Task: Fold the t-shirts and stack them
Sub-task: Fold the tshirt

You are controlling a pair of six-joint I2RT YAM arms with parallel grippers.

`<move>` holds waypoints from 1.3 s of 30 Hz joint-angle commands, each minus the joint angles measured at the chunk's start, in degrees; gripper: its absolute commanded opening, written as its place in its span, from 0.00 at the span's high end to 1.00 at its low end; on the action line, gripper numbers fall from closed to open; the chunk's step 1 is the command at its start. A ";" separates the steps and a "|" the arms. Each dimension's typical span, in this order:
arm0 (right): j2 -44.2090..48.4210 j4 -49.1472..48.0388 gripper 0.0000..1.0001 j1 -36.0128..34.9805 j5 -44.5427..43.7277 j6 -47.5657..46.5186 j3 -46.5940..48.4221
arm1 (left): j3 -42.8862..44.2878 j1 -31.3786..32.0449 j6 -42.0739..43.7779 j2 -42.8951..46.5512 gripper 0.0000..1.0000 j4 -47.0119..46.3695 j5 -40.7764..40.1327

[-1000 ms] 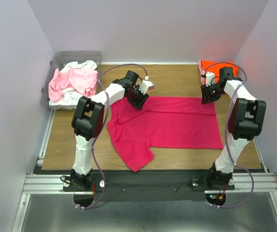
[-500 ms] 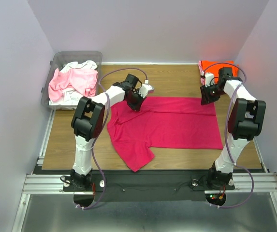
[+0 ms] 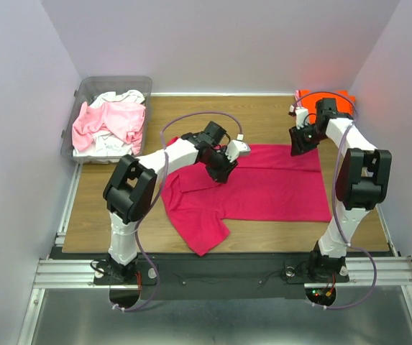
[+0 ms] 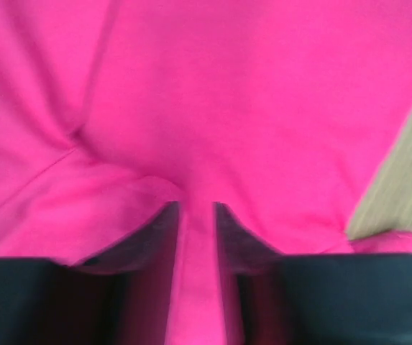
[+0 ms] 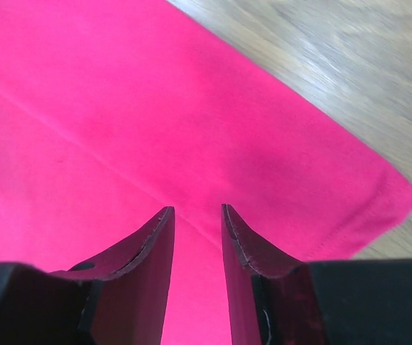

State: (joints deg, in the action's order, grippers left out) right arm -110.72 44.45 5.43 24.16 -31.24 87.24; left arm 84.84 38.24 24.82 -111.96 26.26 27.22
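Observation:
A deep magenta t-shirt point(image 3: 263, 187) lies spread on the wooden table point(image 3: 263, 118), one sleeve pointing to the near left. My left gripper point(image 3: 220, 171) is part open over a fold of its far left part, and fabric fills the narrow gap between the jaws in the left wrist view point(image 4: 197, 208). My right gripper point(image 3: 295, 141) is at the shirt's far right edge, jaws part open above the magenta fabric point(image 5: 191, 129). An orange t-shirt point(image 3: 341, 96) lies at the far right corner, behind the right arm.
A clear plastic bin point(image 3: 112, 81) at the far left holds a pale pink shirt point(image 3: 108, 118) and a white one point(image 3: 119, 97). Bare wood shows beyond the magenta shirt point(image 5: 335, 50). Pale lavender walls close in on three sides.
My left gripper has moved right and toward the near side. My right gripper has shifted slightly left along the far edge.

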 commanded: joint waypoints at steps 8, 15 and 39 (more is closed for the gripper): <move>5.33 1.87 0.62 -9.11 5.45 0.22 -2.34 | -6.34 -10.36 1.03 14.56 0.51 2.48 4.24; 2.18 0.82 0.66 -18.42 9.23 4.61 0.46 | -0.04 -24.25 -3.98 9.33 0.57 -1.56 -4.54; -5.02 -18.96 0.66 -51.56 -3.77 22.35 6.44 | 11.23 -29.63 -17.87 -9.23 0.58 -5.17 -3.49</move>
State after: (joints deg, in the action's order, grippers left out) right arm -113.27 30.63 -43.66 23.49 -14.17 89.41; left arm 93.56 8.60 8.58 -120.79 22.11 26.00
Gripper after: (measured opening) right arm 0.330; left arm 0.432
